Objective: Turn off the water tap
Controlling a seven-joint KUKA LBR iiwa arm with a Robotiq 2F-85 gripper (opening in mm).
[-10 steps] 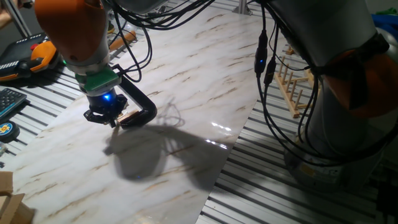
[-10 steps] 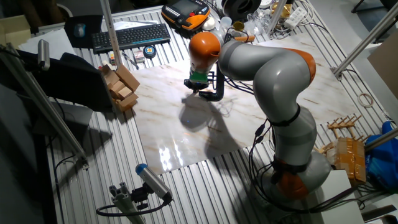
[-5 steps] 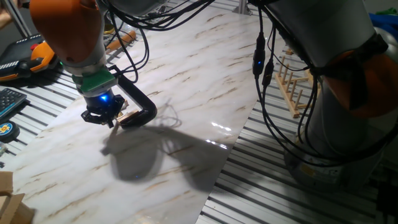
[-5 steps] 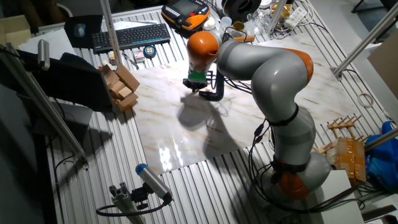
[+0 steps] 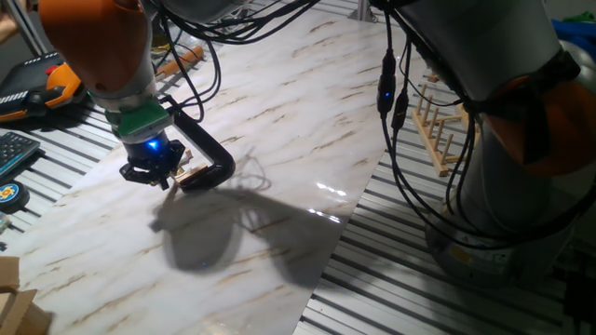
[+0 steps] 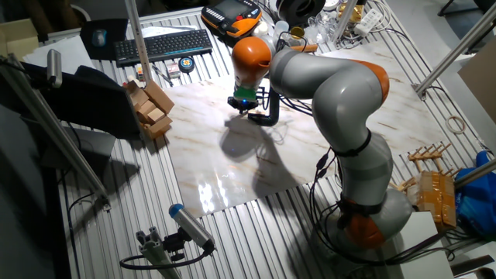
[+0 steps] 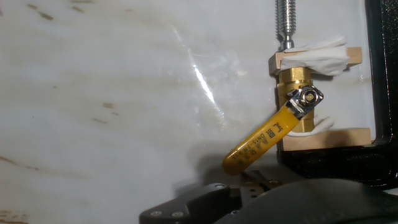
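The water tap (image 7: 293, 98) is a small brass valve with a yellow lever handle (image 7: 258, 144). It is held between two wooden pads in the jaw of a black C-clamp (image 7: 382, 93) with a silver screw rod (image 7: 285, 22). The lever points down-left, away from the valve body. The clamp lies on the marble board in one fixed view (image 5: 216, 166) and in the other fixed view (image 6: 268, 118). My gripper (image 5: 152, 173) hovers low over the clamp's open side, also seen in the other fixed view (image 6: 242, 107). In the hand view its black fingers (image 7: 205, 200) sit just below the lever tip. Their gap is closed.
An open cardboard box stands at the board's left edge. A keyboard (image 6: 163, 44) and an orange teach pendant (image 6: 232, 15) lie behind it. A wooden rack (image 5: 438, 121) stands off the board's right edge. Cables (image 5: 396, 112) hang from the arm.
The hand has shifted slightly left over the clamp. The clamp has not moved.
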